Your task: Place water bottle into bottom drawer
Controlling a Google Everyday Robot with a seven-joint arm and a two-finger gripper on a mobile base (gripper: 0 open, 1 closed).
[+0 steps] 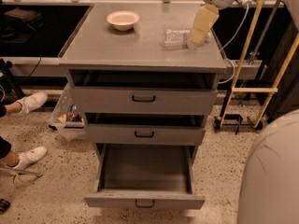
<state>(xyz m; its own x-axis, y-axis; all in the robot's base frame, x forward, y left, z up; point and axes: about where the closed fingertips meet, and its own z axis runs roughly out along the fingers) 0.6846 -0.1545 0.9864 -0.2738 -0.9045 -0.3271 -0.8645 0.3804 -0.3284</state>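
Observation:
The water bottle (175, 37) lies on its side on the grey cabinet top (117, 45), right of centre. My gripper (193, 43), a cream-coloured hand under a white wrist, hangs well above the bottle's right end, not touching it. The bottom drawer (145, 200) is pulled wide open and its inside shows nothing in it. The cream bowl (122, 19) stands at the back left of the top.
The two upper drawers (142, 99) (144, 134) stand slightly open. A person's white shoes (29, 101) (27, 157) and a plastic bin (67, 118) are on the floor at left. A yellow frame (254, 90) stands at right. My own rounded body (273, 171) fills the lower right.

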